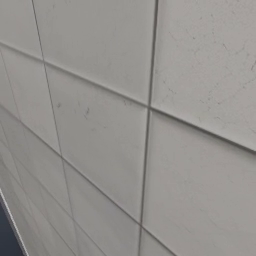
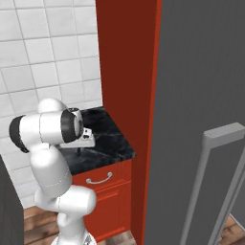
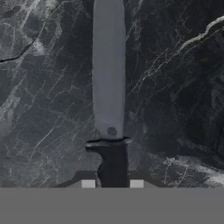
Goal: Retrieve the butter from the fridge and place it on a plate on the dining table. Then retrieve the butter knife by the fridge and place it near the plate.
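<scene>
- Two pale fingertips (image 3: 88,184) of the end effector (image 3: 112,184) are sitting at the bottom of the hand view, pressed in on either side of the butter knife's dark handle, pinching it.
- Butter knife (image 3: 109,87) is lying flat on the black, white-veined marble counter (image 3: 43,109), running straight up the hand view from the fingertips.
- Its blade is showing as a long, flat, light-grey strip with straight edges, reaching past the top edge of the hand view, with a small round mark near its base.
- Below the blade a short dark cross-guard is sticking out to both sides, and under it the handle is narrowing into a near-black grip.
- A thin shadow is lying along the right side of the blade on the marble.
- In the right base view the white arm (image 2: 50,162) is bending over that small marble counter (image 2: 112,139), its hand hanging low above the surface.
- That counter is topping a red cabinet with a curved drawer handle (image 2: 99,179), wedged between the white tiled wall (image 2: 43,57) and a tall red panel (image 2: 127,72).
- The grey fridge (image 2: 201,72) is standing just right of the red panel, with a long bar handle (image 2: 208,182) on its door.
- The left base view is looking at pale wall tiles (image 1: 125,125).
</scene>
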{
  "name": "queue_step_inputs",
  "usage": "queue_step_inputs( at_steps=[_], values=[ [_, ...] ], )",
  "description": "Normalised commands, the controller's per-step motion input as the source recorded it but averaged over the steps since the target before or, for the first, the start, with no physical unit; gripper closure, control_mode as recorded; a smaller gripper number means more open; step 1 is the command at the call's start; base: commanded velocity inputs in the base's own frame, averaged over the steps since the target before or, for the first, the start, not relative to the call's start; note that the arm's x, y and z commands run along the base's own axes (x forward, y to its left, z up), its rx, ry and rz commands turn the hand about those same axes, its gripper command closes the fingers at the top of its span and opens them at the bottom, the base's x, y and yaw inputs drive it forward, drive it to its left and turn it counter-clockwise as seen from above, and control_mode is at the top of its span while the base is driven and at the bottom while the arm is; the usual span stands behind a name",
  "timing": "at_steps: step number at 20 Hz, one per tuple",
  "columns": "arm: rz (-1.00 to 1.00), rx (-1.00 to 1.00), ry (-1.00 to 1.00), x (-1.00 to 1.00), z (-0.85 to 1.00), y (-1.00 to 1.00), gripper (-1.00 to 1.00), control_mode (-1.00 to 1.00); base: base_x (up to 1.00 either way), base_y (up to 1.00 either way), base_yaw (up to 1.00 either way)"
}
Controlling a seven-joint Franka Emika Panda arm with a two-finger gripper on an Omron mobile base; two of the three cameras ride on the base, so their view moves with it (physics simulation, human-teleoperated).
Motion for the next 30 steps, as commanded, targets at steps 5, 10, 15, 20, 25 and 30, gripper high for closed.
queue_step_inputs(
  at_steps=[5,10,15,20,25,30],
  values=[
    [-0.07,0.00,0.10,-0.03,0.65,0.13,1.00,-1.00,0.00,0.00,0.00],
    [-0.07,0.00,0.21,-0.50,1.00,0.00,1.00,-1.00,0.00,0.00,0.00],
    [-0.02,-0.01,0.12,-0.96,1.00,-0.05,1.00,-1.00,0.00,0.00,0.00],
    [0.00,-0.03,-0.13,-0.93,0.96,-0.25,1.00,-1.00,0.00,0.00,0.00],
    [0.00,-0.02,-0.18,-0.69,0.99,-0.41,1.00,-1.00,0.00,0.00,0.00],
    [0.00,0.08,-0.25,-0.64,0.58,-0.29,1.00,-1.00,0.00,0.00,0.00]
  ],
)
